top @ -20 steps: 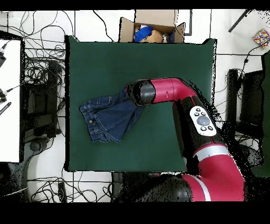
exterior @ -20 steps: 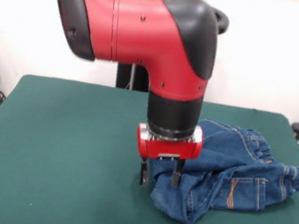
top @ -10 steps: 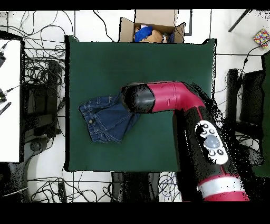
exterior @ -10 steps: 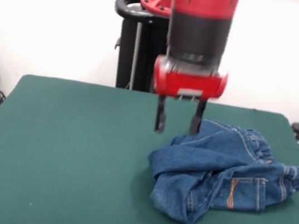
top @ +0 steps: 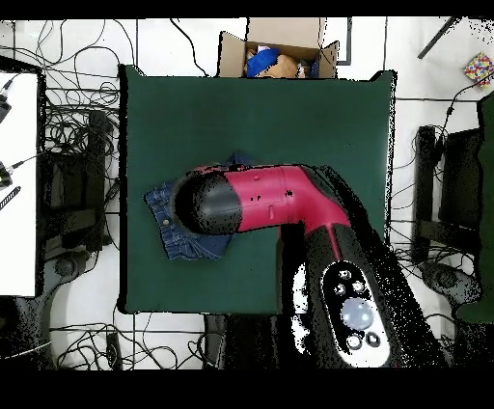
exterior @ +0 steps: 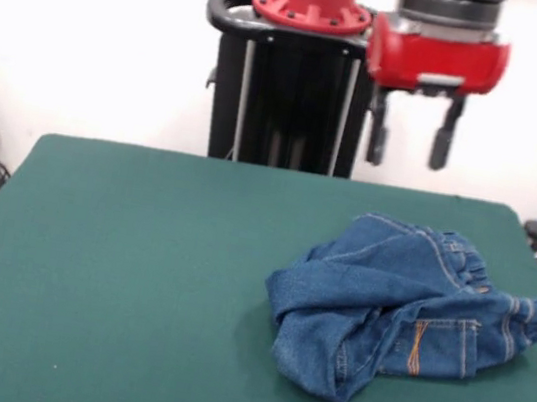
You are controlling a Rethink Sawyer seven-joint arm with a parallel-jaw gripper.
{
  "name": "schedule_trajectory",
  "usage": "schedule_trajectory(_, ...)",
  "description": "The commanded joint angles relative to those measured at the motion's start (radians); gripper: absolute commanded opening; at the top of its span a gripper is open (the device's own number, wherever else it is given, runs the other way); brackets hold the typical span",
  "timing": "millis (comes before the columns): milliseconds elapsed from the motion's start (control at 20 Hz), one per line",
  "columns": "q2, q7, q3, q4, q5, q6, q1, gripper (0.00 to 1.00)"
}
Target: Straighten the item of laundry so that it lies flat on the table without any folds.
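Clutter around my worktop

Far beyond my end effector [exterior: 407, 144], past the worktop's [top: 318, 125] opposite edge, an open cardboard box [top: 278, 52] holds blue and orange items. Tangled cables [top: 72, 125] sprawl over the floor alongside. A multicoloured object [top: 479, 68] sits off in one corner.

the front view is brightly and evenly lit, the white wall [exterior: 91, 33] behind nearly washed out. soft light from above leaves a faint shadow on the table [exterior: 136, 272] under the near fold of the jeans [exterior: 394, 306]. the gripper [exterior: 409, 141] looks slightly soft-edged. no hard glare shows. the overhead view is flatter, with the arm [top: 280, 198] catching a mild sheen along its red shell.
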Motion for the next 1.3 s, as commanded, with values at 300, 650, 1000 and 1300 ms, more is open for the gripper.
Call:
schedule_trajectory(300,0.033,0.196,-0.072,0.162,0.005,-0.079,0.090,1.00)
schedule_trajectory(650,0.059,0.210,-0.103,0.177,-0.007,-0.139,0.113,1.00)
schedule_trajectory(1000,0.107,0.242,-0.161,0.179,-0.014,-0.221,0.167,1.00)
schedule_trajectory(1300,0.147,0.225,-0.191,0.186,0.002,-0.275,0.178,1.00)
